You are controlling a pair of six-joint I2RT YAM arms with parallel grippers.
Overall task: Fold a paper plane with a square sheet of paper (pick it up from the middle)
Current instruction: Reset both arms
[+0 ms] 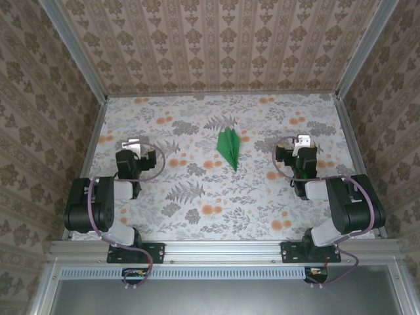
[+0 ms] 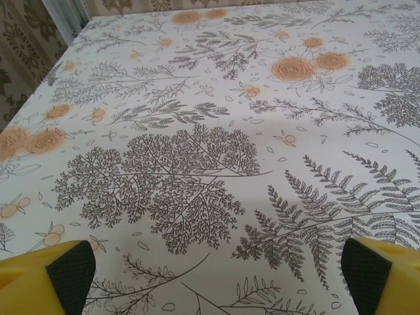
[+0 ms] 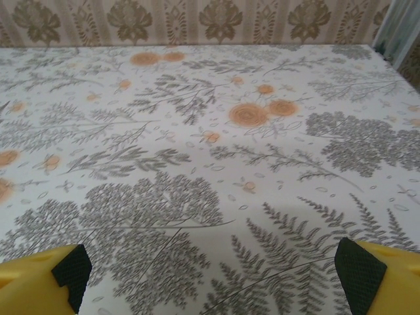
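Since the green sheet is now a narrow, creased dart, I judge the folding finished, or nearly so, and that would explain why nothing is touching it. The paper plane lies flat on the flowered table, its wider end away from the robot and its slim tip towards the near edge.

The left gripper sits well to the left of the plane and the right gripper well to its right. Both are about level with the plane and clear of it, so it rests in the open stretch between them.

From the left wrist, the left gripper has its jaws spread wide, the yellow fingers with dark pads at opposite lower corners and bare patterned tablecloth between them. The right gripper looks the same from its own wrist, with pads far apart and nothing in the gap. Neither claw holds any paper.

To my eye this is a parked stance. Set off to either side of the plane with jaws apart, the arms cannot snag or flatten the folds, and the finished shape is in plain view from above. Whether the creases are sharp enough, or a wing edge lifts a little, I cannot tell at this size. If any touch-up were wanted, either arm would have to reach inward toward the plane.
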